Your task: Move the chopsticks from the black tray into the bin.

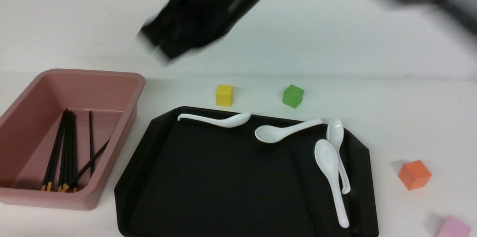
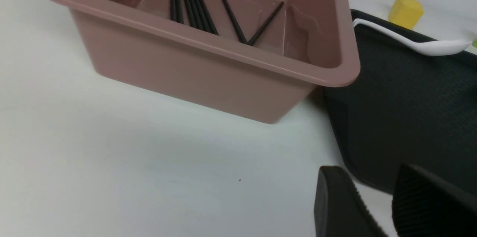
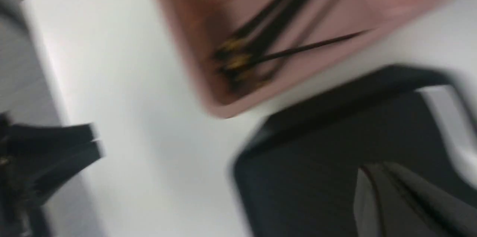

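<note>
One chopstick pointing away, slightly leftward.

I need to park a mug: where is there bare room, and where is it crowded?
Bare: the left and middle floor of the black tray, and the table between the green block and orange block. Crowded: the tray's right side, with spoons and a chopstick.

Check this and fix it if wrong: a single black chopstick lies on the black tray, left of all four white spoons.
Wrong on one point: the chopstick is not left of all four spoons. The front view shows one spoon farther left.
</note>
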You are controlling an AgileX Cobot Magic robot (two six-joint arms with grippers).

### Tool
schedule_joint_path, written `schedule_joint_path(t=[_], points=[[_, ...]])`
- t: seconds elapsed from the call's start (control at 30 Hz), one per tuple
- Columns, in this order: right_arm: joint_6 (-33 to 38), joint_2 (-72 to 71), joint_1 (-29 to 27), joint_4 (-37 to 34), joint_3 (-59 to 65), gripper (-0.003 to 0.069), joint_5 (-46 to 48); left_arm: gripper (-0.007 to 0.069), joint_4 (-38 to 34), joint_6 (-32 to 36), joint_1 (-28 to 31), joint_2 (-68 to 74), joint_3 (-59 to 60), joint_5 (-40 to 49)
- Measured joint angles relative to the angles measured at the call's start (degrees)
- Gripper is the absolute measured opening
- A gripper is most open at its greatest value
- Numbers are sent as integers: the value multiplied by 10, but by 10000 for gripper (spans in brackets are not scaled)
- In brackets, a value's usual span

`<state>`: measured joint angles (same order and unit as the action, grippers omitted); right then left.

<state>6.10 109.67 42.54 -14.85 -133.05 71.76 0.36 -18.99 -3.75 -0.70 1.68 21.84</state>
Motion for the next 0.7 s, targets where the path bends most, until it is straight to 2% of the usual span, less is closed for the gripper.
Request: schedule_joint_path(t=[0.17, 0.4, 0.5, 0.53, 0.63, 0.7], points=[[-41, -143, -1, 81, 56, -8, 4, 238, 1, 0, 0, 0, 0, 0], [-44, -375, -1, 119, 257, -4, 8, 238, 1, -1, 0, 0, 0, 0], [-44, -536, -1, 128, 429, -3, -82, 238, 1, -1, 0, 0, 0, 0], [-44, -545, -1, 128, 440, -3, -91, 238, 1, -1, 0, 0, 0, 0], [-47, -673, -1, 132, 603, -2, -221, 238, 2, -1, 0, 0, 0, 0], [-61, -771, -1, 127, 745, 0, -344, 238, 2, -1, 0, 0, 0, 0]])
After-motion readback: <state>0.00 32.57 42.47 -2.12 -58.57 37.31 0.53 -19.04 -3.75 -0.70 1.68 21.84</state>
